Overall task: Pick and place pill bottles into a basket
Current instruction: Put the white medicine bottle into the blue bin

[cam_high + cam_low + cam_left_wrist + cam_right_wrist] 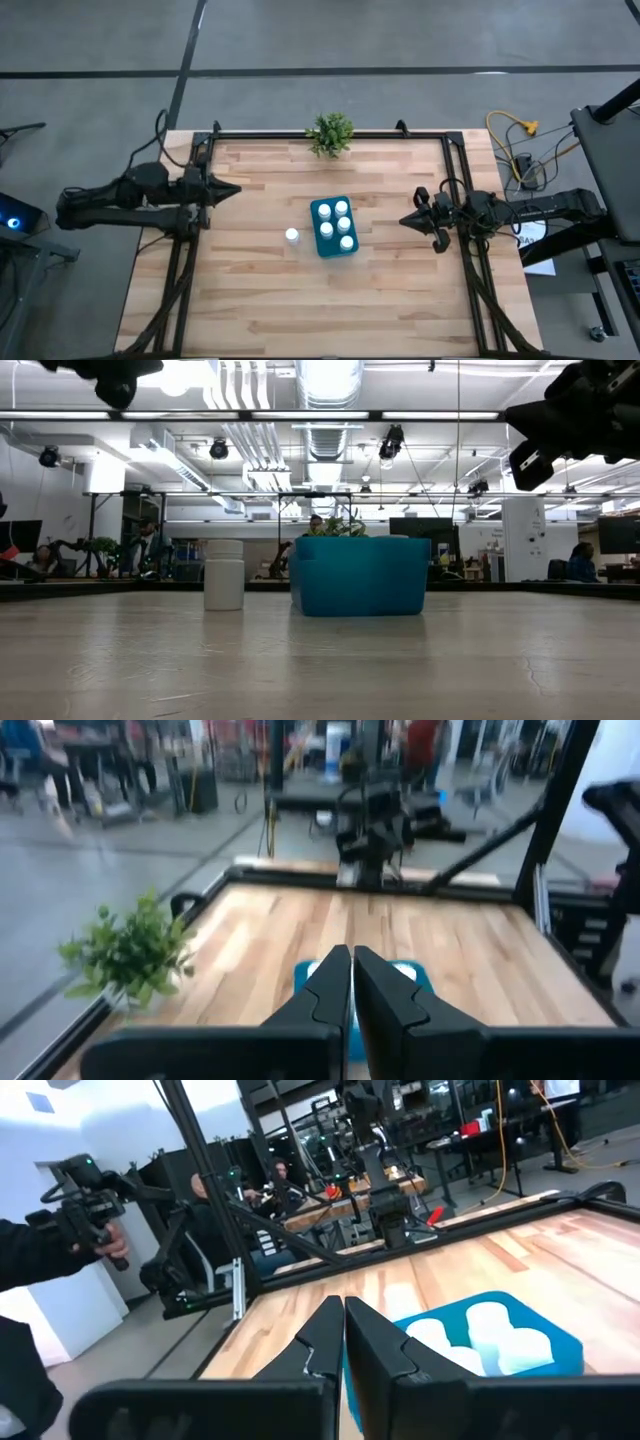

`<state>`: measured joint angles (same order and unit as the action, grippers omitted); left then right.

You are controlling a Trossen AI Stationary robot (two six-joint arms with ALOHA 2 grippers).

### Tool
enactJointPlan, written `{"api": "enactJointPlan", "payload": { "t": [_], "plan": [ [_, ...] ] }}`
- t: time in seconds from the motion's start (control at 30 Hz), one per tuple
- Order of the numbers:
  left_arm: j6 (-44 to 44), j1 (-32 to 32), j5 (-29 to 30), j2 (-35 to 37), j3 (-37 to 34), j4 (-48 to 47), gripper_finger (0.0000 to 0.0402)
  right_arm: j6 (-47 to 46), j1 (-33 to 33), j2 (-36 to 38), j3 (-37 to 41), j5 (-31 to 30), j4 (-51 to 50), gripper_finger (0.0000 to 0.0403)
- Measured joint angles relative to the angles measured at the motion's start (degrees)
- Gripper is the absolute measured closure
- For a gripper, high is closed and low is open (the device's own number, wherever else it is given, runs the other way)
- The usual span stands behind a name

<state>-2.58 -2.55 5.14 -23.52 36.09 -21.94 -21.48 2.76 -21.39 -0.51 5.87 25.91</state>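
Wooden table (pixel 250 300): one light plank top inside a dark frame, with both arms parked at its side edges.
Left gripper (pixel 235 189): at the table's left edge, pointing right; its fingers (pixel 330 982) are pressed together on nothing.
Loose pill bottle (pixel 292 237): one, white, standing upright on the wood just left of the basket, apart from it; the low view shows a gap between them.
Plant (pixel 330 133): one small green potted plant at the far edge, near the middle.
Basket (pixel 318 209): one teal-blue bin, slightly tilted to the table's lines, near the table's centre.
Pill bottles in the basket (pixel 334 225): five white caps counted from above, upright, in two rows.
Total bottles: six, five inside and one outside.
Right gripper (pixel 405 220): at the right edge, pointing left toward the basket, well apart from it; fingers (pixel 325 1335) clenched together, empty.
People: several, one with a dark sleeve (pixel 40 1250) beyond the table in the right wrist view.
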Motion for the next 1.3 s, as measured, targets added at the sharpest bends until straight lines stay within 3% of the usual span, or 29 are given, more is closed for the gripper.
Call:
{"api": "enactJointPlan", "payload": {
  "t": [0.23, 0.47, 0.97, 1.13, 1.3],
  "plan": [
    [-1.8, 0.0, 0.0, -9.5, 13.9, -11.5, 0.0402, -1.0, 0.0, 0.0, 0.0, 0.2, 0.0, 0.0394],
    [-4.8, -0.1, -1.7, -14.7, 20.6, -15.1, 0.0389, -1.0, 0.0, 0.0, 0.0, 0.2, 0.1, 0.0394],
    [-9.1, -0.1, -1.8, -24.0, 24.0, -15.2, 0.0189, -1.5, 0.0, 0.0, 0.0, 0.2, 0.2, 0.0394],
    [-9.1, -0.1, -1.8, -27.6, 26.1, -15.7, 0.0145, -1.5, 0.0, 0.0, 0.0, 0.6, 0.2, 0.0394],
    [-9.2, -0.1, -1.8, -31.3, 28.3, -22.3, 0.0117, -1.5, 0.0, 0.0, -0.1, 0.6, 0.2, 0.0394]
  ]
}}
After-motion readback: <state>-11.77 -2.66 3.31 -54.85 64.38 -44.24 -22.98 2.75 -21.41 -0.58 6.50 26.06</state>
